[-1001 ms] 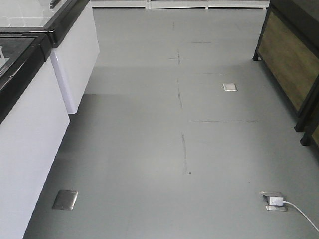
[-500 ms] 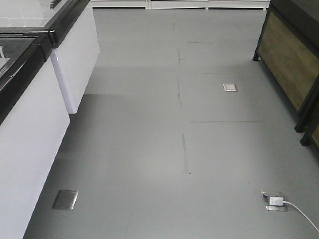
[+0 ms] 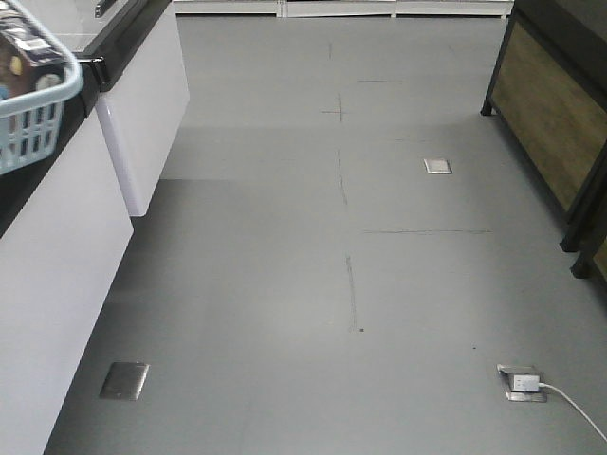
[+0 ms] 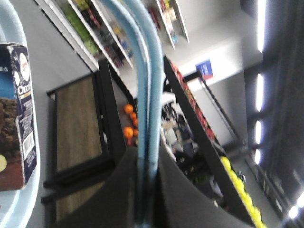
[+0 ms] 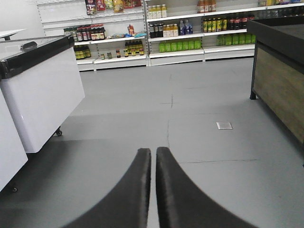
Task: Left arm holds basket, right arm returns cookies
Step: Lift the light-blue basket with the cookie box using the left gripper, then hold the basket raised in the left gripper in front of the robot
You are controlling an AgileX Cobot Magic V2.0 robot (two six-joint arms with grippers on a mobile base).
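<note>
The light blue basket (image 3: 33, 114) hangs at the top left of the front view, in front of the freezer, with the dark cookies box (image 3: 24, 52) standing inside it. In the left wrist view my left gripper (image 4: 147, 156) is shut on the basket's two thin hoop handles (image 4: 145, 95), which rise between its black fingers. The cookies (image 4: 19, 114) show at the left edge, against the basket rim (image 4: 21, 209). My right gripper (image 5: 153, 151) points over the bare grey floor, shut, with nothing between its fingers. Neither arm shows in the front view.
White chest freezers (image 3: 142, 114) with black lids line the left. A black-framed wooden display stand (image 3: 550, 114) stands at the right. A floor socket with a white plug and cable (image 3: 522, 382) lies at the lower right. Stocked shelves (image 5: 190, 33) fill the far wall.
The basket with the cookies box has come into the front view at the top left. It was not in view in either earlier frame.
</note>
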